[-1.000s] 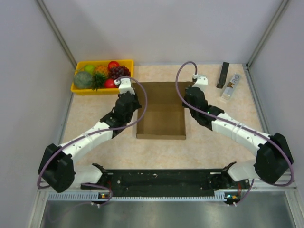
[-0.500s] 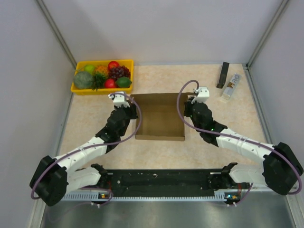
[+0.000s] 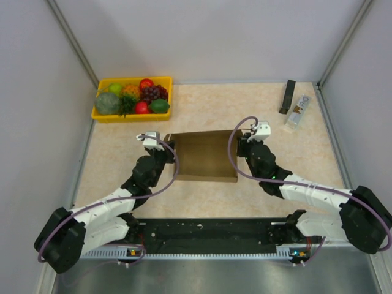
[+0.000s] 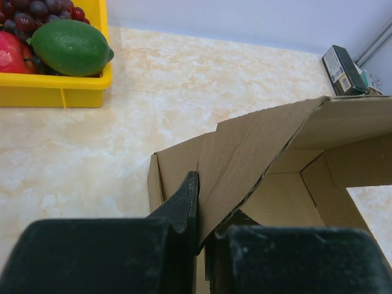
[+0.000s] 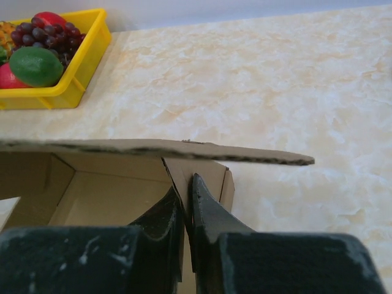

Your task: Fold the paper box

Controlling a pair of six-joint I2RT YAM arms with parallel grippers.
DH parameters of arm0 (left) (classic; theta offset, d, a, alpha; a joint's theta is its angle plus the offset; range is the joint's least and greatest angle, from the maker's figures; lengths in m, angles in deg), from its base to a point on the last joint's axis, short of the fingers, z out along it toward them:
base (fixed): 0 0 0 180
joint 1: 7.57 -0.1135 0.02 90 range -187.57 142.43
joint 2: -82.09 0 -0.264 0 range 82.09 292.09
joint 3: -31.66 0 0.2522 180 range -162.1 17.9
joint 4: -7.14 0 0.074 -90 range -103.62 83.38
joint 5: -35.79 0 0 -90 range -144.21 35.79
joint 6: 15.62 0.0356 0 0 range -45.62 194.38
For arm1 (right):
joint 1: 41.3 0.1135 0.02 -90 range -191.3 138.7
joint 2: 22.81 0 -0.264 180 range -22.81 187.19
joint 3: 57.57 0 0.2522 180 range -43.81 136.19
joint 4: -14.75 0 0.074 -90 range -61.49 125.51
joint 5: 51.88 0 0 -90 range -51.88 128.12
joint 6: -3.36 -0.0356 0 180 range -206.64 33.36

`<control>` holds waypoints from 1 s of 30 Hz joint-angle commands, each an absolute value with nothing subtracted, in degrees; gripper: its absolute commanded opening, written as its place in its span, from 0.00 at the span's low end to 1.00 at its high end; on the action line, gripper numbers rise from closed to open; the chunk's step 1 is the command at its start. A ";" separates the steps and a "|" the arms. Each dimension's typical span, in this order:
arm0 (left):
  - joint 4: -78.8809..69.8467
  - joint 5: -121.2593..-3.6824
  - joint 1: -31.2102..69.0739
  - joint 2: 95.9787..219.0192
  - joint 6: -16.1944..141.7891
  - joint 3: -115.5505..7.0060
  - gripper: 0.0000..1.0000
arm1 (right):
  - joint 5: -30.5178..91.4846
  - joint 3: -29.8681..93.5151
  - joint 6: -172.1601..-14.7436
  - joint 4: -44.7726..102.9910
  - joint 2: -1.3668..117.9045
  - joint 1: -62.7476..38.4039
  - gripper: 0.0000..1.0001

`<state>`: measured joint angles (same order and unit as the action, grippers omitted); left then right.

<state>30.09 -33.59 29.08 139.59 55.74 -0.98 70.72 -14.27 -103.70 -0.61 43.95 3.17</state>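
Note:
The paper box (image 3: 202, 158) is brown corrugated cardboard and sits mid-table with its side walls up. Its rear lid panel (image 4: 263, 138) is raised and tilts forward over the open tray. My left gripper (image 3: 165, 147) is at the lid's left corner; in the left wrist view it (image 4: 205, 217) is shut on the lid's side flap. My right gripper (image 3: 242, 144) is at the right corner; in the right wrist view it (image 5: 187, 205) pinches the thin side flap under the lid's edge (image 5: 153, 149). The box's inside floor (image 5: 110, 199) shows beneath.
A yellow tray (image 3: 125, 116) of fruit stands at the back left, also seen in the left wrist view (image 4: 55, 93) and the right wrist view (image 5: 70, 90). A black bar (image 3: 287, 97) and a small carton (image 3: 297, 112) lie at the back right.
Both grippers have drawn toward the near edge, keeping their hold on the lid's corners. The lid has swung forward from being held up at the back of the box and now leans over it.

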 commanded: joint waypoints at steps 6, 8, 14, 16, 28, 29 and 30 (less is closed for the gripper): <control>26.86 -33.38 29.26 140.80 54.51 1.81 0.01 | 71.52 -16.13 -107.29 1.96 42.67 4.84 0.18; 26.69 -33.12 29.26 140.63 55.12 2.16 0.00 | 71.35 -16.04 -107.90 3.54 41.88 4.93 0.25; 28.27 -32.41 29.35 140.10 57.23 3.57 0.00 | 69.68 -17.71 -107.91 9.52 34.33 4.93 0.45; 28.27 -32.59 29.35 140.36 58.11 3.22 0.00 | 67.57 -17.79 -107.65 12.33 30.65 4.93 0.52; 27.83 -30.48 29.61 139.84 59.08 3.75 0.00 | 50.79 -14.64 -108.86 45.90 10.68 4.93 0.83; 27.75 -30.39 29.70 139.84 59.17 3.66 0.00 | 50.08 -13.06 -109.66 47.57 9.63 5.02 0.84; 27.40 -30.13 29.70 139.84 59.17 3.57 0.00 | 49.73 -11.83 -110.45 50.02 9.53 5.02 0.84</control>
<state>31.77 -32.19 29.62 139.61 58.52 2.50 54.97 -17.51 -108.07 38.34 11.65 4.46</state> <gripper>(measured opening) 0.041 0.834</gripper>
